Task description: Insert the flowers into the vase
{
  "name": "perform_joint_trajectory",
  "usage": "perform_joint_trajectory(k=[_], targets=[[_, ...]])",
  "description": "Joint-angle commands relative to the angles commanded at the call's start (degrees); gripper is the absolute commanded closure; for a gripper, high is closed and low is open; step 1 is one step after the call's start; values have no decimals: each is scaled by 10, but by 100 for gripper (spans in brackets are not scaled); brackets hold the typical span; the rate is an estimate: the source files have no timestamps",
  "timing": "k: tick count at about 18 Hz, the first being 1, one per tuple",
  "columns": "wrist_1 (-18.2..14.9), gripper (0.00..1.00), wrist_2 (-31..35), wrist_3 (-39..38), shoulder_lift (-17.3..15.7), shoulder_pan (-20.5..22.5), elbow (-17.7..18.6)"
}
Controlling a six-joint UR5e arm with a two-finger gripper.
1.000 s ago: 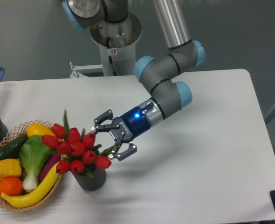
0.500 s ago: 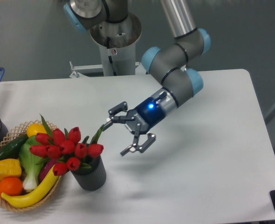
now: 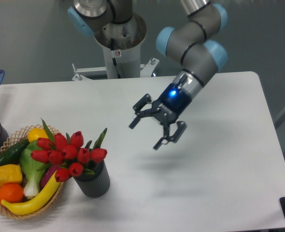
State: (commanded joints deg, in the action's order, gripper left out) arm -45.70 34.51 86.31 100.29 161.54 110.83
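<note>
Camera view, fixed, looking down on a white worktop (image 3: pixel 215 174). The flowers (image 3: pixel 67 153), a bunch of red tulips with green leaves, stand in the vase (image 3: pixel 93 181), a short dark grey ribbed cylinder near the worktop's front left; the blooms lean out over its rim toward the left. Just beside the vase sits a woven wicker basket (image 3: pixel 14 210) holding a banana (image 3: pixel 34 195), an orange (image 3: pixel 10 192), yellow peppers, a green leafy vegetable (image 3: pixel 32 164) and a dark green cucumber (image 3: pixel 7 152). The gripper (image 3: pixel 157 130) hangs above the worktop, well apart from the tulips, up and to their right. Its 2 fingers (image 3: pixel 141 112) are spread wide and hold nothing.
</note>
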Motion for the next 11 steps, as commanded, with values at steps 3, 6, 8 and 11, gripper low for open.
perform_joint_trajectory(k=[3, 6, 8, 11], targets=[[-1, 0, 62, -28, -11, 9, -12], [-1, 0, 173, -31, -11, 18, -25], [-2, 0, 243, -31, -9, 15, -33], [-5, 0, 329, -31, -1, 12, -54]])
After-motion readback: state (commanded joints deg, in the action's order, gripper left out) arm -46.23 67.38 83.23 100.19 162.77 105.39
